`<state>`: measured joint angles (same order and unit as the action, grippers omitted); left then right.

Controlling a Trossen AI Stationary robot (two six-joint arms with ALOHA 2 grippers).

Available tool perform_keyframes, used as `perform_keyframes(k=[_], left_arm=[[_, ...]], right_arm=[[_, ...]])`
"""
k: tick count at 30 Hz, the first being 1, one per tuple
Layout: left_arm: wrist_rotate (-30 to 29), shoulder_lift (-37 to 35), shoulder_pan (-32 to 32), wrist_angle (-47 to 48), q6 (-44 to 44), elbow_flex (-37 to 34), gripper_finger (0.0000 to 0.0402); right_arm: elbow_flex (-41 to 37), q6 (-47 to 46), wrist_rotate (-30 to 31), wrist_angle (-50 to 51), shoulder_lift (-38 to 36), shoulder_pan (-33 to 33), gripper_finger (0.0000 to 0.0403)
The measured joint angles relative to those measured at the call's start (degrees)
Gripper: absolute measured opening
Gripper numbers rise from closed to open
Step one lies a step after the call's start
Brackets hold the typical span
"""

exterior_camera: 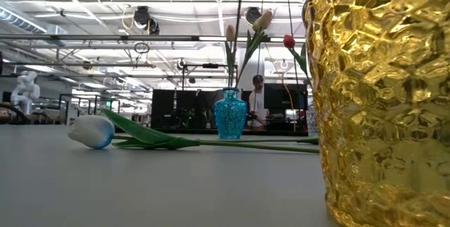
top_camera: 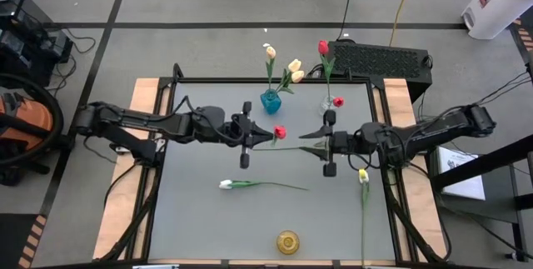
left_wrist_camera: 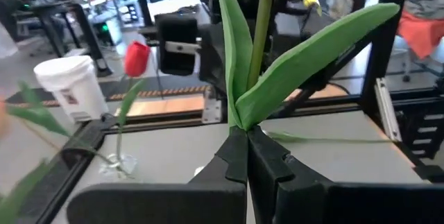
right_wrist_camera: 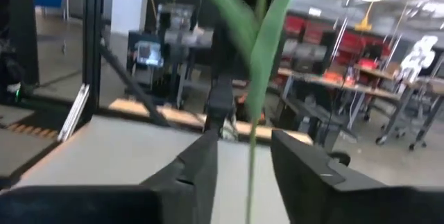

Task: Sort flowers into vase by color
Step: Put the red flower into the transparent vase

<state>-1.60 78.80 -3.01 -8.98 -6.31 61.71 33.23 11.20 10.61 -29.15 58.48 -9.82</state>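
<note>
From above, our left pincer (top_camera: 254, 135) grips the red-budded, green-stemmed tulip (top_camera: 280, 132) just in front of the blue glass vase (top_camera: 271, 101). Its wrist view shows fingers clamped at the leaf base. The right pincer (right_wrist_camera: 243, 156) is open around the stem; we should close it before releasing.

White tulip (exterior_camera: 91, 131) lying on table (exterior_camera: 140, 185); blue vase (exterior_camera: 230, 114) behind; gold vase (exterior_camera: 383, 93) close right.

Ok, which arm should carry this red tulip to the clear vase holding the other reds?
Probably the right. The clear vase stands nearer the right gripper, whose open fingers straddle the stem of the red tulip. The left gripper, shut on it, is farther off.
</note>
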Motion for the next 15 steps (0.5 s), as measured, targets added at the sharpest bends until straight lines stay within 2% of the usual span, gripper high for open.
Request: perform_keyframes(k=[6, 15], left_arm=[[1.5, 3.2, 0.0, -4.7, -0.2, 0.0, 0.0], [3.1, 6.9, 0.2, -13.7, -0.4, 0.0, 0.0]], right_arm=[[0.0, -0.8, 0.0, -5.5, 0.5, 0.1, 0.0165], [0.0, -2.6, 0.0, -7.2, 0.7, 0.1, 0.0171]])
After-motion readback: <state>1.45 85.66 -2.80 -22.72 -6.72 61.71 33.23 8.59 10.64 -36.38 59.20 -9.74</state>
